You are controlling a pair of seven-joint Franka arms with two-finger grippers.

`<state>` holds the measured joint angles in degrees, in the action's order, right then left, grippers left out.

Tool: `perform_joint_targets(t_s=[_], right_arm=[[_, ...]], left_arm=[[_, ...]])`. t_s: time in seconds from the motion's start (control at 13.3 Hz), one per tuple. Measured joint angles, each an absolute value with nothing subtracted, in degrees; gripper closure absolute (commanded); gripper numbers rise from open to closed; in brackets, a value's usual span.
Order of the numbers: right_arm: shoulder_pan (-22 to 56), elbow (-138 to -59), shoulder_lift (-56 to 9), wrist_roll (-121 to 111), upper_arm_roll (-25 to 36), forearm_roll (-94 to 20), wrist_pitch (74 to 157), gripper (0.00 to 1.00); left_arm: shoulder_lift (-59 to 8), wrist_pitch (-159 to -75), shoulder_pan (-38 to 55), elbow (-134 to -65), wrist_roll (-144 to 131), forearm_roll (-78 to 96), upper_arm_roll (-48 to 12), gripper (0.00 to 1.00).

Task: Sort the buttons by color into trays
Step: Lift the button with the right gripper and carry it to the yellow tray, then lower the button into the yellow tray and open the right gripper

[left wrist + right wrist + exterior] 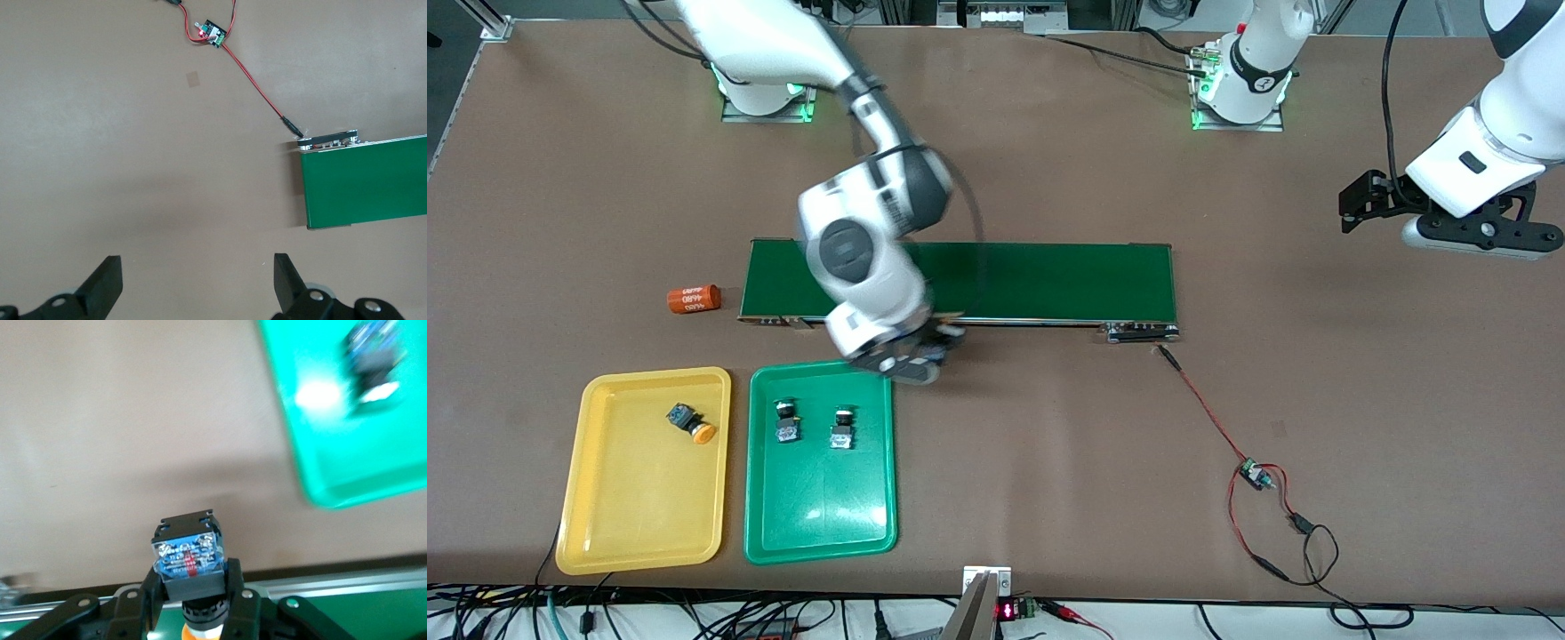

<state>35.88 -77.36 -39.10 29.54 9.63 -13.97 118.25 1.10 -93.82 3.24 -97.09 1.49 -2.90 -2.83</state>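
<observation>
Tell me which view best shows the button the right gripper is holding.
The right wrist view: the button sits clamped in the right gripper, black body out, a bit of orange cap below. In the front view the gripper, over the table beside the green tray, hides it. The left wrist view misses it.

Green tray (pixel 820 524) glossy plastic; yellow tray (pixel 640 524) likewise; table (pixel 1049 462) matt brown, possibly laminate.

Yellow tray (pixel 596 498) holds one black button with orange cap (pixel 692 425). Green tray (pixel 818 524) holds two black buttons (pixel 787 420), caps green. Belt (pixel 1049 280) dark green. Cylinder (pixel 693 299) orange, white print. Table (pixel 1360 400) brown. Wires (pixel 1209 418) red.
</observation>
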Motion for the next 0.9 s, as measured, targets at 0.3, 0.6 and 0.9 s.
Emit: perform_joint_targets(t_s=[0.3, 0.6, 0.9], right_arm=[[23.9, -77.5, -37.8, 1.2, 9.8, -5.6, 113.5, 1.0], [14.0, -78.4, -38.5, -23.5, 9.7, -1.4, 113.6, 1.0], [5.2, -78.6, -40.5, -50.5, 6.7, -1.4, 115.1, 1.0]], left_arm=[[1.1, -93.8, 3.2, -97.1, 1.5, -2.9, -2.9, 0.0], [1.1, -93.8, 3.2, -97.1, 1.5, -2.9, -2.9, 0.0], [1.1, -93.8, 3.2, -97.1, 1.5, -2.9, -2.9, 0.0]])
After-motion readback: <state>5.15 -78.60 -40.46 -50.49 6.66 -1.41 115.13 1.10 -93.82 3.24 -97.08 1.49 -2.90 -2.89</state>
